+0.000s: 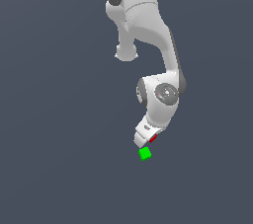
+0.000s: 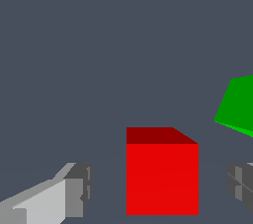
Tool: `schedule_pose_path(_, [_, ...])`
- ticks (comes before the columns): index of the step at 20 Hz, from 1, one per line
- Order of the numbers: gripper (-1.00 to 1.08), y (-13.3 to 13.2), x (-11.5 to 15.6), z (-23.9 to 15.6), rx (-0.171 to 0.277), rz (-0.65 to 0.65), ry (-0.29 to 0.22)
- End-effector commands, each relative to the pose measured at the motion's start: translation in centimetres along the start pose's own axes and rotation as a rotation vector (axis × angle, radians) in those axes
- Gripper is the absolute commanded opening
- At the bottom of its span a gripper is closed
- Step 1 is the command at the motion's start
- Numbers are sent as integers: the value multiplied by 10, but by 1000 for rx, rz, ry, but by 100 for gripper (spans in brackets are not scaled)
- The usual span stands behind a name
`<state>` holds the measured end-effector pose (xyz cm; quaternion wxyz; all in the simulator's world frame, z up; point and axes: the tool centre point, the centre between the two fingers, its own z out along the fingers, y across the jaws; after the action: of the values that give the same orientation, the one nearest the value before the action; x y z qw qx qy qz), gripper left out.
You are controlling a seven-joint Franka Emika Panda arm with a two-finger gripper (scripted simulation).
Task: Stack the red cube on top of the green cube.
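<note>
Nearest the wrist camera sit the two grey fingertips point(image 2: 79, 188) of the gripper point(image 2: 160, 188), one at each side of the frame, with the red cube point(image 2: 162, 176) standing between them; the jaws are spread wide, and a clear gap of bare grey floor point(image 2: 108, 45) shows between each pad and the cube's sides, so nothing is pinched or touched; the cube sits somewhat closer to one fingertip than to the other. Beyond the red cube and off to one side lies the green cube point(image 2: 239, 107), cut by the frame edge, apart from the red one and turned at an angle to it.

From the exterior view, the white arm point(image 1: 148, 30) reaches from the top of the frame downward, bends at a rounded joint point(image 1: 165, 93), and angles its gripper point(image 1: 145, 138) low toward the floor; only a sliver of the red cube point(image 1: 153, 138) shows at the gripper's edge, on the exterior view's right of it; the green cube point(image 1: 145, 154) rests on the floor just below the gripper in that picture, very near the red one; whether they touch cannot be told there.
</note>
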<state>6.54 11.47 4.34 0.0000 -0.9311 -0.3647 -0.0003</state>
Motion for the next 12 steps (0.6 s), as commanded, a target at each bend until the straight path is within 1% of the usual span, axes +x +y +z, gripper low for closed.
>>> schedule_pose_path(1, [100, -1, 0, 13, 0, -2, -1])
schedule_pose_path(4, [100, 0, 0, 22, 0, -3, -1])
schedule_pose_path(8, [100, 0, 1, 23, 0, -3, -1])
schedule_pose_path(9, [-100, 0, 1, 23, 0, -3, -1])
schedule_pose_path(12, [-100, 0, 1, 23, 0, -3, -1])
